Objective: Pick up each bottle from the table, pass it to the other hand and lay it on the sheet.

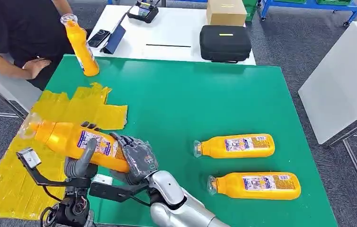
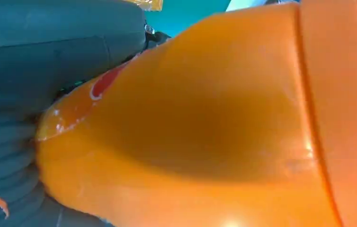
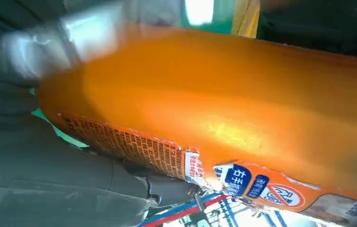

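I am passing an orange bottle (image 1: 75,142) from hand to hand, low over the near left of the green bench (image 1: 191,99). My right hand (image 1: 136,158) is wrapping its dark fingers around the bottle's base end; my left hand (image 1: 83,163) is gripping its middle from below, thumb up against the label. Both hands are closing on it, which I read as the handover itself, neither hand letting go yet. The bottle is pointing cap-first toward the yellow sheet (image 1: 79,106), tilted nearly flat, presumably so it can be laid down there lengthwise. Two more bottles, one (image 1: 236,145) behind the other (image 1: 256,185), are lying on their sides on the bench's right half, waiting their turn. At the far left corner a fourth bottle (image 1: 81,45) is standing upright on the bench beside a person.
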Controlling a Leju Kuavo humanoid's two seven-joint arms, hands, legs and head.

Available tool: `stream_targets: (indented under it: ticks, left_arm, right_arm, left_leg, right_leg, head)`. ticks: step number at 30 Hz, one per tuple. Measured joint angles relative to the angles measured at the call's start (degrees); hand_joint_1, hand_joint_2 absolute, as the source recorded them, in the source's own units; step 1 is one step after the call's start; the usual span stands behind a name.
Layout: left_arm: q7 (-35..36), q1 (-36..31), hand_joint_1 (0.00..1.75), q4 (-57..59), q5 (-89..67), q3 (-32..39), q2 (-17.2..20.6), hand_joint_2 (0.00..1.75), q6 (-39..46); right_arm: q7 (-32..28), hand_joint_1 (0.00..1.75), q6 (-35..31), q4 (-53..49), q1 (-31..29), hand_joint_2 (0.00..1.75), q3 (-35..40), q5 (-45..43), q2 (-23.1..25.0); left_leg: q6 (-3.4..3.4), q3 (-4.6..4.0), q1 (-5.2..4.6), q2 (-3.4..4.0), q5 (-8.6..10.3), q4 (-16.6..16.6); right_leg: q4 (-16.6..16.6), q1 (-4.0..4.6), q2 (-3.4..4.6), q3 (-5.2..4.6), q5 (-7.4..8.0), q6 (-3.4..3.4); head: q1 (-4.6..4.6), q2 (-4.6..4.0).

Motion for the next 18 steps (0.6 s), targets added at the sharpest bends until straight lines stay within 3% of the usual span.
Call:
stream_targets:
  ticks: [4,5,6,10,16,17,18]
  left_arm:
    - [0.0,0.4,1.75,-0.3,-0.2,0.3,-0.2,1.75,0.1]
    - [0.0,0.4,1.75,-0.3,-0.3,0.3,-0.2,1.75,0.1]
    - [-0.3,0.5,1.75,-0.3,-0.7,0.3,-0.2,1.75,0.2]
    - [-2.3,0.7,1.75,-0.9,-6.2,0.1,-0.5,1.75,3.1]
    - [-4.9,0.5,1.75,-2.6,-16.5,2.7,-0.5,1.75,7.4]
    - [-4.9,0.5,1.75,-2.7,-16.7,2.8,-0.5,1.75,7.4]
    - [-5.0,0.5,1.75,-2.8,-16.8,2.8,-0.5,1.75,7.4]
  right_arm:
    - [-0.6,1.75,0.0,0.0,0.0,1.75,0.2,-0.3,-0.3]
    - [-0.5,1.15,-0.1,0.0,0.0,1.75,0.2,-0.1,-0.4]
    - [0.0,0.0,-0.5,-0.1,0.1,1.75,0.2,0.5,-0.4]
    - [3.5,0.0,-2.7,-2.8,1.9,1.75,-0.3,4.8,-1.0]
    - [3.4,0.0,-0.4,-11.7,5.3,1.75,-6.4,6.8,-4.7]
    - [3.4,0.0,-0.2,-12.5,5.5,0.0,-6.8,7.0,-5.0]
    - [3.3,0.0,-0.1,-13.2,5.8,0.0,-7.3,7.1,-5.2]
  left_leg:
    - [0.0,0.0,0.0,0.0,0.0,0.0]
    - [0.0,0.01,0.0,0.0,0.0,0.0]
    - [0.0,0.01,0.0,0.01,0.0,0.0]
    - [0.0,-0.01,0.01,-0.01,0.0,0.0]
    - [0.0,-0.05,0.0,-0.05,-0.01,0.0]
    - [0.0,-0.05,0.0,-0.04,-0.01,0.0]
    - [0.0,-0.03,0.0,-0.04,-0.01,0.0]
  right_leg:
    - [0.0,0.0,0.0,0.0,0.0,0.0]
    - [0.0,0.0,0.0,0.0,0.0,0.0]
    - [0.0,0.01,0.0,0.0,0.0,0.0]
    - [0.0,0.01,0.0,-0.01,0.0,0.0]
    - [0.0,0.0,-0.01,0.0,0.0,0.0]
    - [0.0,0.0,-0.01,0.0,0.0,0.0]
    - [0.0,0.0,-0.01,0.02,0.0,0.0]
  head:
    - [0.02,0.0]
    - [-0.02,0.0]
    - [-0.02,0.0]
    - [-0.02,0.0]
    - [0.0,0.0]
    - [0.0,0.0]
    - [0.0,0.0]
